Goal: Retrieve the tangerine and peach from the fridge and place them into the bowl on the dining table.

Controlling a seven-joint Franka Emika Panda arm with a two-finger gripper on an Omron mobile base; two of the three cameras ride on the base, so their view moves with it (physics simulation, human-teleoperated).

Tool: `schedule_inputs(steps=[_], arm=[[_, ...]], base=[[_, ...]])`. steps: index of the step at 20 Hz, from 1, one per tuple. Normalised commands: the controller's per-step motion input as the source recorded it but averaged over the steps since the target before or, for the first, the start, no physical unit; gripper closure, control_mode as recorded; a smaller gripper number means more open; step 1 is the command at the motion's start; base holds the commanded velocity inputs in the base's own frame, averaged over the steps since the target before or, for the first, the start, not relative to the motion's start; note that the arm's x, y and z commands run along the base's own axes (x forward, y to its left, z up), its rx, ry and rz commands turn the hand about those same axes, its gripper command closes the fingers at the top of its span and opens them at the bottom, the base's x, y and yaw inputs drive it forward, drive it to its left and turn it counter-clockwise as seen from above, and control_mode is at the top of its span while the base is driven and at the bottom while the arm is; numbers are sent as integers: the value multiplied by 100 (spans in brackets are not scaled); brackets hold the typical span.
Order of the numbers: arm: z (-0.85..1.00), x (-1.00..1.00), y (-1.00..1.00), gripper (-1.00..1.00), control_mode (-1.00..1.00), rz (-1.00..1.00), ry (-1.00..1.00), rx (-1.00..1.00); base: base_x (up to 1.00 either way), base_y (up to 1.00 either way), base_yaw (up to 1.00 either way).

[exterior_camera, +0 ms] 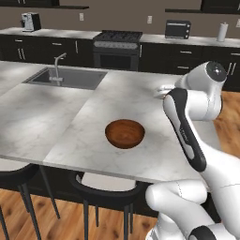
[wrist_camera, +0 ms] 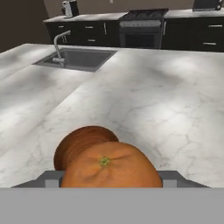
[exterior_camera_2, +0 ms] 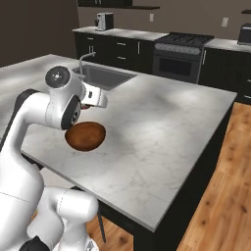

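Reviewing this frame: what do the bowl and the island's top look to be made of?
The bowl looks like turned wood: reddish-brown, with faint ring-like grain and a soft sheen. The dining table top looks like polished marble or similar stone: white-grey with thin darker veins and a smooth surface. As it is rendered, these are appearances only.

Soft even light, faint shadows, slight blur.

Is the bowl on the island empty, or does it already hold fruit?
Empty. The left base view looks into the bowl and shows only its bare brown inside. The tangerine sits between the gripper's jaws.
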Motion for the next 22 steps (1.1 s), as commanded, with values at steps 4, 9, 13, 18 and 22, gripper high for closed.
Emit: schedule_inputs(steps=[4,9,13,18,22], arm=[[-31,0,40,100,-100,0,16,0],[-38,0,41,100,-100,0,17,0],[-46,3,38,100,-100,2,17,0],[-49,6,31,100,-100,6,17,0],[-42,2,18,100,-100,7,13,0]], base=[[0,0,0],[0,0,0],[0,0,0],[0,0,0],[0,0,0]])
